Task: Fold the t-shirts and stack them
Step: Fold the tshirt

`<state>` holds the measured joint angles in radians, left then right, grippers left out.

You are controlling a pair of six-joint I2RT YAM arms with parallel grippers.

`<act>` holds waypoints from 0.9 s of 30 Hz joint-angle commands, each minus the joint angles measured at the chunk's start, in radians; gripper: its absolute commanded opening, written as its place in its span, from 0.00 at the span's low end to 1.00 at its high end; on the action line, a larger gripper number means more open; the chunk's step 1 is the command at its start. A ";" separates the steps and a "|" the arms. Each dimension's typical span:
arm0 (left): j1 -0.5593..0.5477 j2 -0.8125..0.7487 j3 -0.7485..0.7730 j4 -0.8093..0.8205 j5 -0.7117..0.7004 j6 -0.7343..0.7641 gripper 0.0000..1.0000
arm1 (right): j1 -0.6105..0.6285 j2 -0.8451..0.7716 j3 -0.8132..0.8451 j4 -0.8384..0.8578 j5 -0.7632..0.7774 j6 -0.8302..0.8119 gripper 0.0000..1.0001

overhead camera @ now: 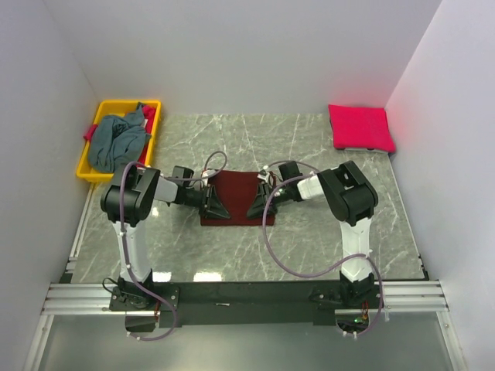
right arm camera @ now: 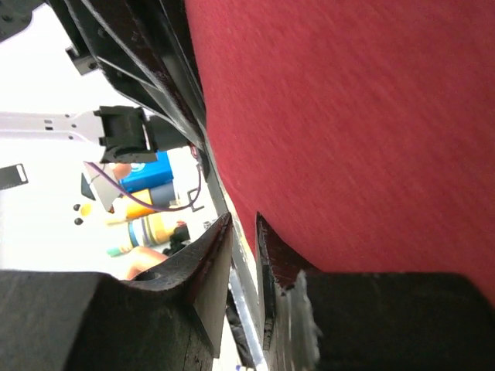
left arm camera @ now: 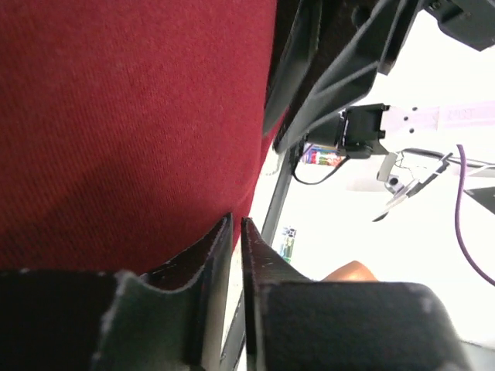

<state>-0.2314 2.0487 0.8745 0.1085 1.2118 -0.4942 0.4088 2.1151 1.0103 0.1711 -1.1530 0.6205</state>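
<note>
A t-shirt [overhead camera: 230, 197] lies at the table [overhead camera: 309, 239] centre, a second t-shirt [overhead camera: 360, 127] in its far right corner, a bin [overhead camera: 91, 171] of shirts [overhead camera: 116, 143] far left.

Plain white walls [overhead camera: 232, 46] enclose the grey veined marble tabletop [overhead camera: 325, 154] spreading beneath the fingers [overhead camera: 214, 207], evenly lit from above.

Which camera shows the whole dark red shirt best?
The top camera: the dark red shirt lies there almost whole, a folded rectangle. Both wrist cameras show only a close-up patch of its cloth.
</note>
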 commanded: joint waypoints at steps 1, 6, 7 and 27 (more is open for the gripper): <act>0.044 0.045 -0.009 -0.134 -0.155 0.127 0.21 | -0.044 0.003 -0.042 -0.154 0.150 -0.082 0.27; 0.044 -0.140 0.004 -0.257 -0.089 0.285 0.27 | -0.051 -0.117 0.025 -0.280 0.110 -0.212 0.23; 0.046 -0.184 0.006 -0.269 -0.086 0.299 0.27 | -0.056 -0.157 0.034 -0.288 0.099 -0.212 0.23; 0.116 0.131 0.267 0.401 -0.334 -0.336 0.19 | -0.191 0.196 0.459 -0.021 0.142 0.051 0.27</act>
<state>-0.1459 2.1525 1.1004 0.3817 0.9424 -0.7444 0.2523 2.2734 1.4158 0.0803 -1.0435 0.6109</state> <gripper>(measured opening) 0.189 0.274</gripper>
